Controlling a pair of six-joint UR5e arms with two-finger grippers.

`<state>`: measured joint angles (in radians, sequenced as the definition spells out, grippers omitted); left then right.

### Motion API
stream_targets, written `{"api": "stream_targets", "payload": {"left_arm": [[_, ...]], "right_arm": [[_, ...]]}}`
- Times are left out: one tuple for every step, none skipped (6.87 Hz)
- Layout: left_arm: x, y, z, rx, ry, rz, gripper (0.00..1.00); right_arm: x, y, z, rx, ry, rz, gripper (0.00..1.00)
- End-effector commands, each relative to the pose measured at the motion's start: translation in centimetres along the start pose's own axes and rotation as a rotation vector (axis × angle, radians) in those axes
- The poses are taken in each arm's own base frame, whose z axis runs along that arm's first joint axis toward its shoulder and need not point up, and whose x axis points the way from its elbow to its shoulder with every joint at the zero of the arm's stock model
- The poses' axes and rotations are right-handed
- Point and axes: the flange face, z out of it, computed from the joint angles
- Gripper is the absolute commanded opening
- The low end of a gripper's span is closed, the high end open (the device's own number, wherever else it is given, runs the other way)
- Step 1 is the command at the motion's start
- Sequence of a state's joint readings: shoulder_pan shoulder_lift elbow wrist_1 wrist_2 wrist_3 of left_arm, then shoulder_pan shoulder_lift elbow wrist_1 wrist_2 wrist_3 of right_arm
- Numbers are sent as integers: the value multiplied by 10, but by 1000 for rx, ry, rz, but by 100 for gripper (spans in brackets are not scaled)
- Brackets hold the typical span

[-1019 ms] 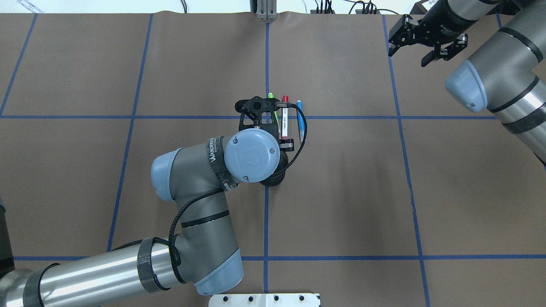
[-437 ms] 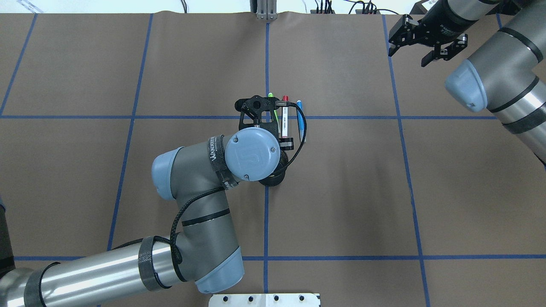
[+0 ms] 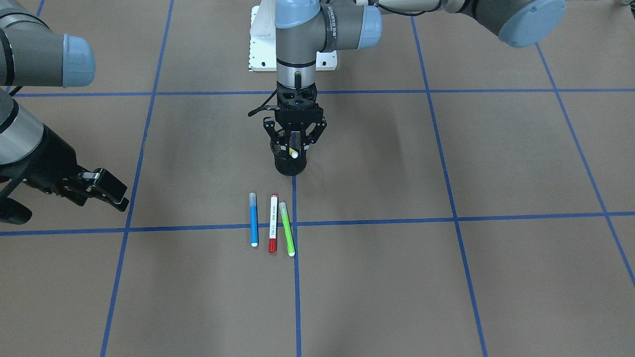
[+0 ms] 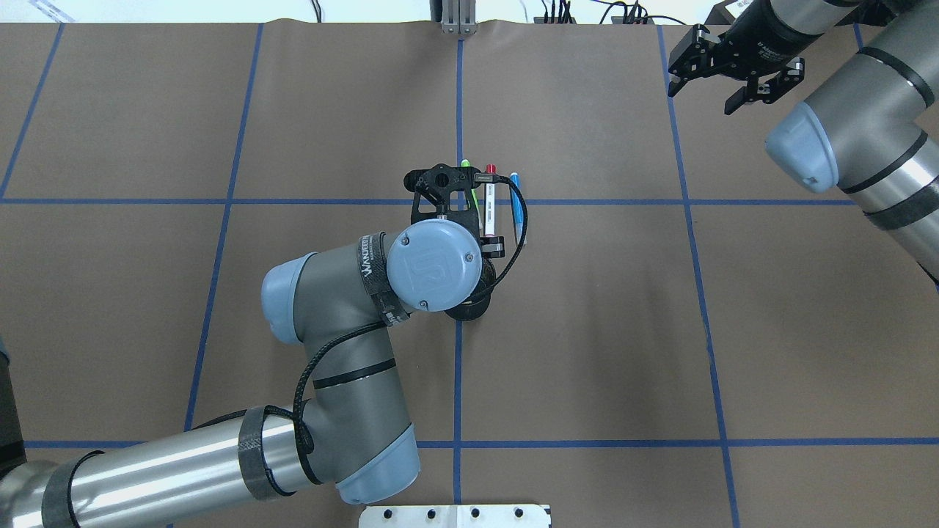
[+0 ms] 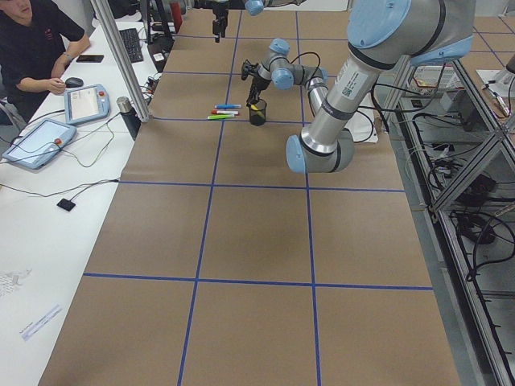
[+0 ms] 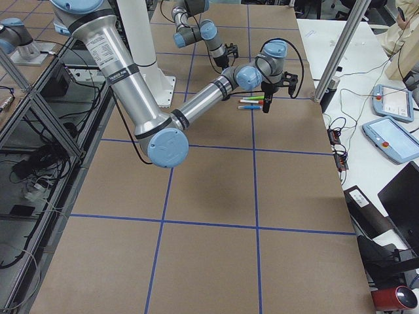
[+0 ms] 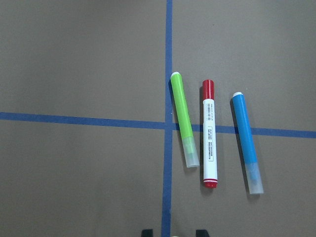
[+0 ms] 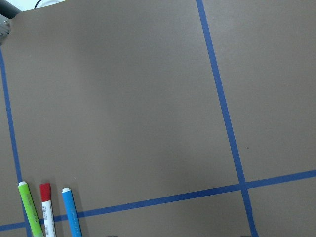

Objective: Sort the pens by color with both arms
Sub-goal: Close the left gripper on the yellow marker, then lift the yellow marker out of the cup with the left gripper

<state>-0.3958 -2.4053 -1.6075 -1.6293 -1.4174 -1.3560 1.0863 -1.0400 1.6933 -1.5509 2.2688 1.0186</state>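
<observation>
Three pens lie side by side on the brown table: a blue pen [image 3: 253, 220], a white pen with red ends [image 3: 273, 223] and a green pen [image 3: 286, 229]. The left wrist view shows the same row, green pen [image 7: 183, 118] leftmost. Just behind them stands a black mesh cup [image 3: 290, 168]. My left gripper [image 3: 294, 148] hangs tilted over the cup, shut on a yellow pen [image 3: 294, 143] held upright, its pale cap at the cup's mouth. My right gripper [image 4: 700, 101] hovers open and holds nothing over the table's right side, well away from the pens.
Blue tape lines [image 4: 458, 367] divide the table into squares. The white pedestal plate [image 4: 455, 515] sits at the robot's edge. A person [image 5: 36, 40] sits at a side desk with tablets, beyond the table's far edge.
The left arm has shifted only very slightly over the cup. The right arm and the three lying pens have not moved.
</observation>
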Motion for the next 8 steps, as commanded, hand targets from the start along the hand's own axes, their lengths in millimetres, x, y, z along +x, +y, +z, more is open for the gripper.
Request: {"api": "stream_targets", "payload": {"left_arm": [[1,-1,-2,3,15,-4,24],[2,-1,-2,4,16,-4,22],[2,-1,-3,3,19,-3,20],[5,-2,-15,-1,42,5,19],[5,-7,-30,3,64,18,19],[1,-18,-48,-12,81,36,17],[-8,-34,-65,-50,82,37,17],[-16,-49,-79,-67,79,44,17]], "right_arm": [[0,0,-1,1,0,1,87],[0,0,-1,1,0,1,87],[0,0,-1,1,0,1,87],[0,0,-1,1,0,1,87],[1,-1,0,0,1,2,87],[0,0,-1,0,-1,1,87],[1,0,0,0,1,2,87],[1,0,0,0,1,2,87]]}}
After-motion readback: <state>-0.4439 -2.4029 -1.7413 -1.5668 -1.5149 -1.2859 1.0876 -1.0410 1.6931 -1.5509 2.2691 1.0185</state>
